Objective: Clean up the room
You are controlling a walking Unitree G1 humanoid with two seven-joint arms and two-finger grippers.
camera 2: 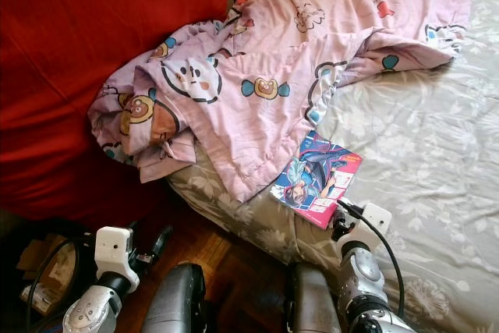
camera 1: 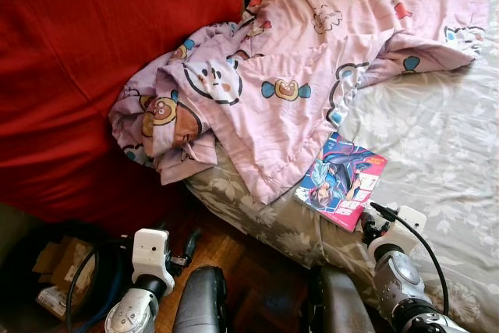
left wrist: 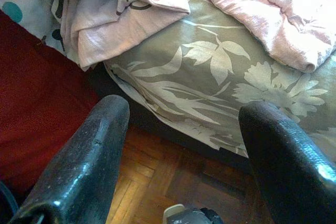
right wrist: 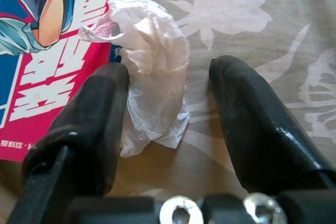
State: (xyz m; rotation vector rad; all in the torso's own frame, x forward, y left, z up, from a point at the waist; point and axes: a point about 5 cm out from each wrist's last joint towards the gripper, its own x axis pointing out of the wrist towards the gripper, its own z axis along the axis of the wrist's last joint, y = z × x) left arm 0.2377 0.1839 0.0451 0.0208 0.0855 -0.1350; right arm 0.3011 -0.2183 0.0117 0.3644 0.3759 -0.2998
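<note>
The right claw [right wrist: 168, 124] stands wide over a crumpled white tissue [right wrist: 149, 82] lying between its fingers at the bed [camera 1: 437, 154] edge, partly on the comic book [camera 1: 341, 180]. Bare sheet lies beyond. The left claw [left wrist: 184, 145] hangs wide over the wooden floor [camera 1: 257, 271] beside the bed

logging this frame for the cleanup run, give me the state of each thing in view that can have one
pink cartoon-print quilt: rumpled, bunched at the bed's corner, overlapping the book's top corner
colourful illustrated comic book: closed, flat near the bed edge
crumpled white tissue: lying on the grey floral bedsheet, partly over the book's edge
right gripper: jaws open, straddling the tissue
left gripper: jaws open, holding nothing
</note>
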